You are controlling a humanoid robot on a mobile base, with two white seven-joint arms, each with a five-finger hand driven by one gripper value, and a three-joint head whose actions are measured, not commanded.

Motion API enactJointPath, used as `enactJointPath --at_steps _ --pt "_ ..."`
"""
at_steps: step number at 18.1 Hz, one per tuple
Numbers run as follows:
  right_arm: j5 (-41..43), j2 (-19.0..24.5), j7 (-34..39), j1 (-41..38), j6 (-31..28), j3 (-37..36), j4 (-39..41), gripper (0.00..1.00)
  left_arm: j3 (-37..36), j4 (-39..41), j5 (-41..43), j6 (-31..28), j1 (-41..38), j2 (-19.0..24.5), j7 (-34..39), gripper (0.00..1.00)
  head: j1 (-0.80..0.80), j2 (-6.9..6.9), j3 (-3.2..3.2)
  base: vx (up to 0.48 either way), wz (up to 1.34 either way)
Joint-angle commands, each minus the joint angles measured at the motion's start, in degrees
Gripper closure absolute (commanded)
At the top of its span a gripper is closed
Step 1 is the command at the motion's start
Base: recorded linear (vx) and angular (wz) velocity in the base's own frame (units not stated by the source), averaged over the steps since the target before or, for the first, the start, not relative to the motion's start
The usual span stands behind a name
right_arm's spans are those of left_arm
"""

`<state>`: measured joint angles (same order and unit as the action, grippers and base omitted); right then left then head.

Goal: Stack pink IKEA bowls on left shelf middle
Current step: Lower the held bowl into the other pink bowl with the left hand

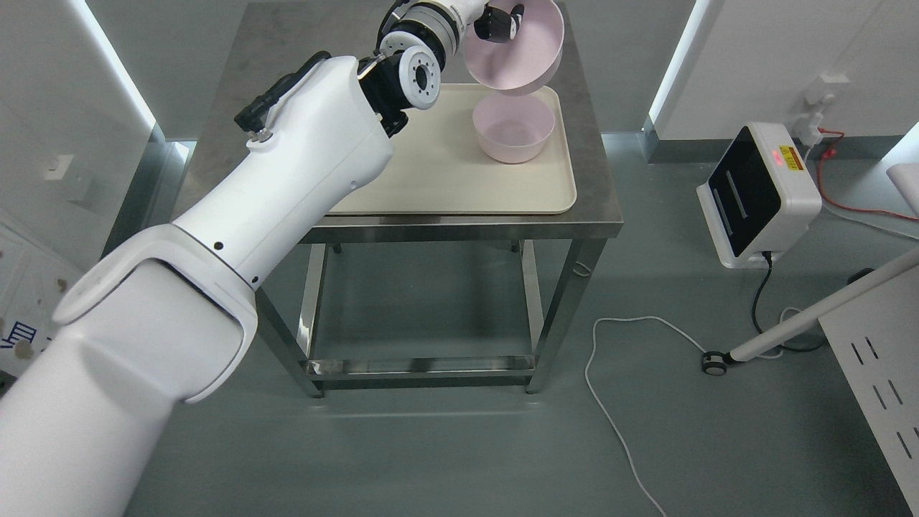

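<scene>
My left arm reaches from the lower left across a steel table (596, 187). My left hand (500, 23) grips the rim of a pink bowl (518, 54) and holds it tilted in the air at the top of the view. Just below it a second pink bowl (514, 129) stands upright on a cream tray (459, 172), near the tray's far right corner. The held bowl hangs above that bowl and appears not to touch it. My right arm does not show.
A white box device (757, 197) with a dark front stands on the floor to the right, with cables (610, 388) trailing across the floor. A white perforated panel (879, 373) and a wheeled leg (790, 327) sit at the lower right.
</scene>
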<state>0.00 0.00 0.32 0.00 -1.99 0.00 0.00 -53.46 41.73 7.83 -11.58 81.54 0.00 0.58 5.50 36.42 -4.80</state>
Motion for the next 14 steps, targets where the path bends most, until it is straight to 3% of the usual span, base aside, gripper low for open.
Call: enactJointPath --at_steps 1,4,7,14 --pt "0.0 -1.0 0.0 -1.7 0.1 -0.6 1.9 0.00 6.1 0.0 0.2 0.1 -0.3 1.0 -0.7 0.97 0.00 0.00 0.00 0.049 -0.06" --pt "0.0 -1.0 0.0 -1.7 0.0 -0.6 1.9 0.00 7.0 -0.2 2.8 0.2 -3.6 1.0 -3.7 0.97 0.00 0.00 0.00 0.068 -0.07" --pt "0.0 -1.0 0.0 -1.7 0.0 -0.7 1.9 0.00 8.5 -0.2 11.6 4.9 -7.3 1.0 -8.3 0.97 0.00 0.00 0.00 0.075 -0.09" --pt "0.0 -1.0 0.0 -1.7 0.0 -0.6 1.9 0.00 13.6 -2.5 18.3 5.4 -7.3 1.0 -8.5 0.97 0.00 0.00 0.00 0.059 -0.07"
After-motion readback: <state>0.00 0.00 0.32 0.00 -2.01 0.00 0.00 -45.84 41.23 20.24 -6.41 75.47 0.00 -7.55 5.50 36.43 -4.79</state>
